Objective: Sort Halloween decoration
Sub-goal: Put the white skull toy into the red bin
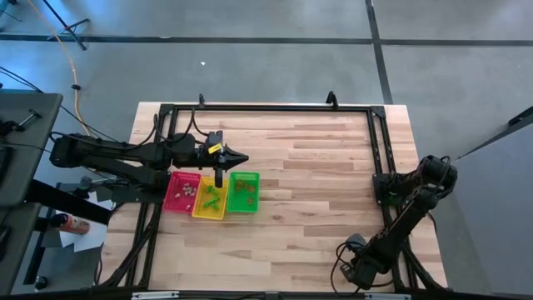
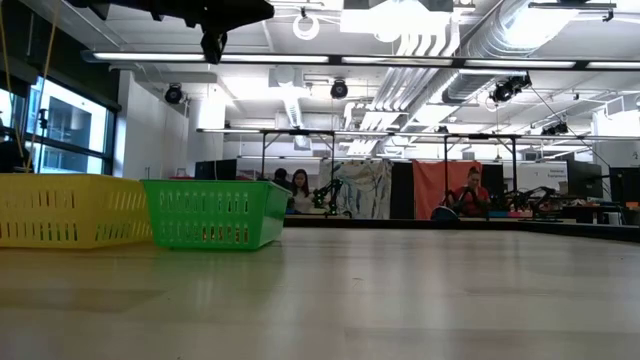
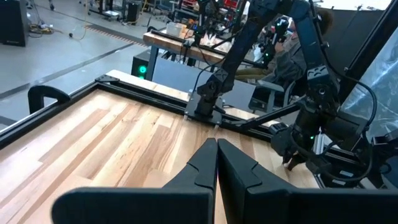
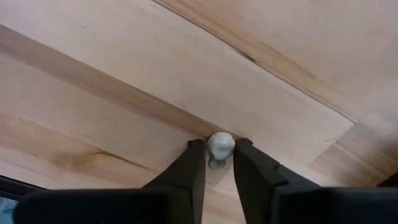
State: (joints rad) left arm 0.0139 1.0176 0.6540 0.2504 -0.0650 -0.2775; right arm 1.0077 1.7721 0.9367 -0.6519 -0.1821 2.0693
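Note:
The Halloween decoration is a set of tiny trinkets. Several lie in the red tray (image 1: 183,192), the yellow tray (image 1: 210,200) and the green tray (image 1: 244,192) at the table's left. One pale grey round trinket (image 4: 220,145) sits between the fingertips of my right gripper (image 4: 219,152), which points down at the table near its right edge (image 1: 386,190). My left gripper (image 1: 237,157) hangs shut, level and high above the trays; it shows at the top of the low view (image 2: 212,45) and in its own wrist view (image 3: 216,152). My right gripper pinches the pale grey trinket (image 4: 220,143) between its two fingertips (image 4: 196,152), coming from above and pointing down. Only the free ends of the fingers are on it. The trinket is at the wood surface; whether it is lifted clear I cannot tell.
A black frame (image 1: 266,108) runs along the table's far, left and right edges. The three trays stand side by side at the left, and bare wood (image 1: 316,192) lies between them and the right arm. People sit in the room beyond the table (image 2: 470,195).

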